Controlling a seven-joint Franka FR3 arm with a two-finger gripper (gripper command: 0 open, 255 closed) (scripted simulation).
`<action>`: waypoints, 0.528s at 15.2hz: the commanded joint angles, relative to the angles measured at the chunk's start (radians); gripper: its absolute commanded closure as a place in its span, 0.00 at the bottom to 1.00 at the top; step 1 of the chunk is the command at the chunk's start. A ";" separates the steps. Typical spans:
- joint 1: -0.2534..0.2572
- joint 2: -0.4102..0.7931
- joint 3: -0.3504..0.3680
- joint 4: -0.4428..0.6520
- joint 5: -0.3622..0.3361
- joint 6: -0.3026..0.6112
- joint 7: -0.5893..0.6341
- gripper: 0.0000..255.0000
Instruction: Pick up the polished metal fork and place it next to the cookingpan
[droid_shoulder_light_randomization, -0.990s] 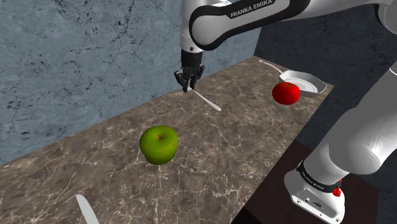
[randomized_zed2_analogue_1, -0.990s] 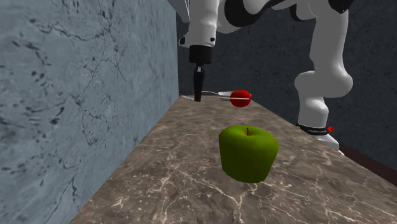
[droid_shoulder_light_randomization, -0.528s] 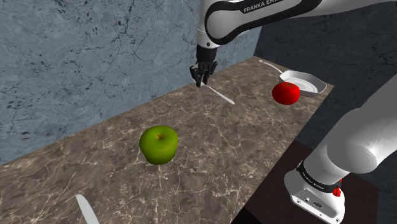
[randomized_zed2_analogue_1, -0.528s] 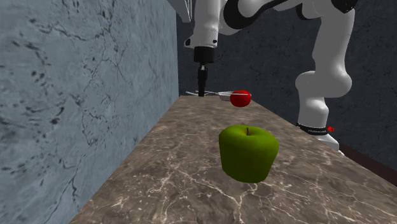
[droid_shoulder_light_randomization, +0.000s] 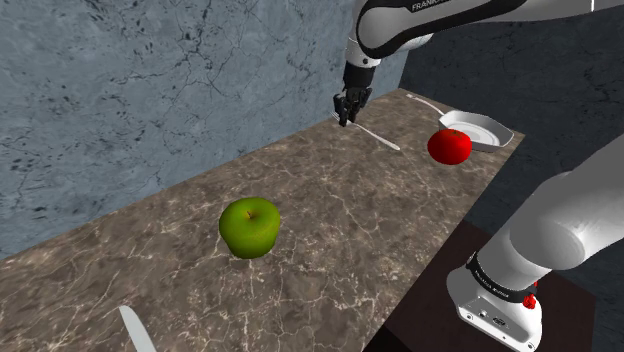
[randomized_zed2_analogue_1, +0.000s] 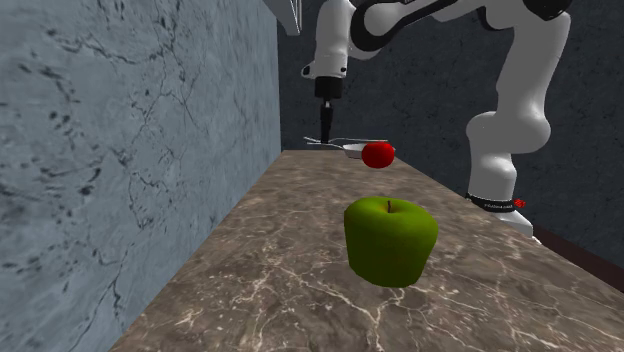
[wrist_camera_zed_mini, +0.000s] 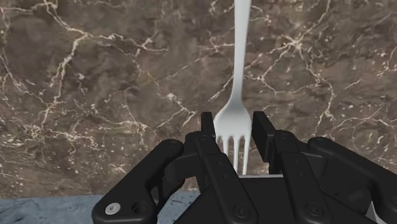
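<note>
The black gripper (droid_shoulder_light_randomization: 345, 108) is clenched on the pale fork (droid_shoulder_light_randomization: 382, 139), gripping it at the tine end. In the wrist view the fingers (wrist_camera_zed_mini: 263, 131) press on either side of the fork's head. The tines point back toward the palm, and the handle runs straight out from the hand over the brown marbled countertop (droid_shoulder_light_randomization: 330, 230). The fork appears lifted off the surface, near the countertop's back edge along the blue-grey wall (droid_shoulder_light_randomization: 150, 90), with its free handle end sloping downward.

The white pan (droid_shoulder_light_randomization: 478, 129) sits at the countertop's far corner, with its thin handle reaching toward the wall edge. It lies beyond the fork's handle tip, so that tip is the part of the fork nearest to it. The fork's long axis points roughly toward the countertop's front edge, passing to the near side of the red fruit (droid_shoulder_light_randomization: 449, 146) and the pan. The fruit rests just beside the pan, on the side toward the countertop's front edge.

The carry therefore likely runs on toward the far corner, broadside. The bare stretch between the gripper and the pan, toward the back edge, looks the safest landing place. Setting the fork down there would keep the handle off both the fruit and the pan's rim.

The green apple (droid_shoulder_light_randomization: 249, 227) and the knife (droid_shoulder_light_randomization: 135, 330) lie well apart, toward the opposite end.
</note>
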 joint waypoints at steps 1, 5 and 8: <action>-0.022 -0.013 -0.033 -0.018 -0.002 0.004 -0.055 1.00; -0.063 -0.029 -0.095 -0.035 -0.009 0.001 -0.155 1.00; -0.095 -0.031 -0.143 -0.035 -0.015 -0.002 -0.230 1.00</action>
